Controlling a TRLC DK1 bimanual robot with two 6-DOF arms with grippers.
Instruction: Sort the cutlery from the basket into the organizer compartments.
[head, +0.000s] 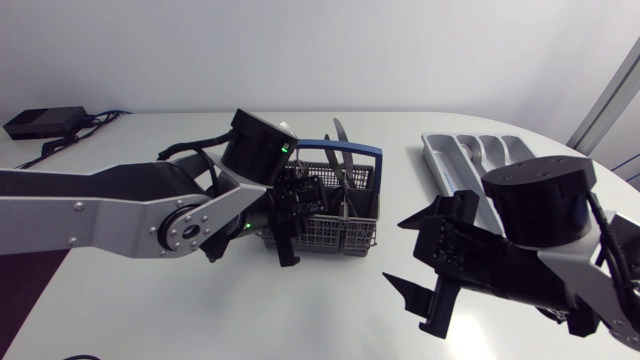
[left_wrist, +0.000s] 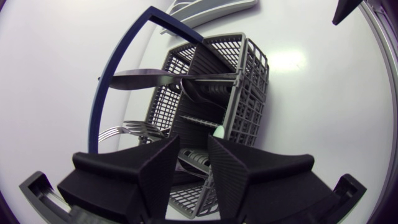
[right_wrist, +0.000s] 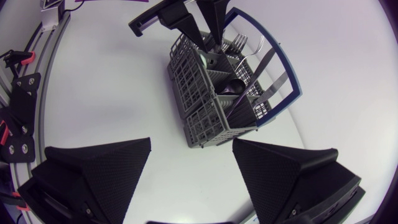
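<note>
Left fingers: narrowly parted, nothing visibly pinched, poised right over the basket.
Right fingers: spread wide, empty, above the bare counter, basket ahead of them.
Cutlery: knife and fork stand in the basket cells, ends sticking out past the rim.
Organizer: near the basket, on the right arm's side.
Handling: probably light, stiff, slick metal. Pinch a protruding end across its flat faces; a thin shaft may swivel or slip.
</note>
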